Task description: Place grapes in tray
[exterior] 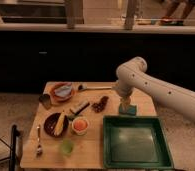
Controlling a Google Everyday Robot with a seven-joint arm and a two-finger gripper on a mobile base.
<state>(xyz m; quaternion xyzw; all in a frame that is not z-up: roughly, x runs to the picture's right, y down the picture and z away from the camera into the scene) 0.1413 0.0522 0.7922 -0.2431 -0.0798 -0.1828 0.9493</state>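
Note:
The grapes (99,104), a small dark reddish-brown bunch, lie on the wooden table (91,145) near its middle, just above the tray's left corner. The tray (135,141), large, dark green and rimmed, sits at the table's front right. My gripper (125,106) hangs from the white arm to the right of the grapes, right over a small green sponge (128,109) that lies just behind the tray's far rim.
A dark bowl with yellow food (56,124), an orange cup (80,125), a green cup (67,147), a fork (38,141), an orange plate with a cloth (62,91), a spoon (93,88), a small metal cup (45,100) and a flat bar (79,107) crowd the table's left half.

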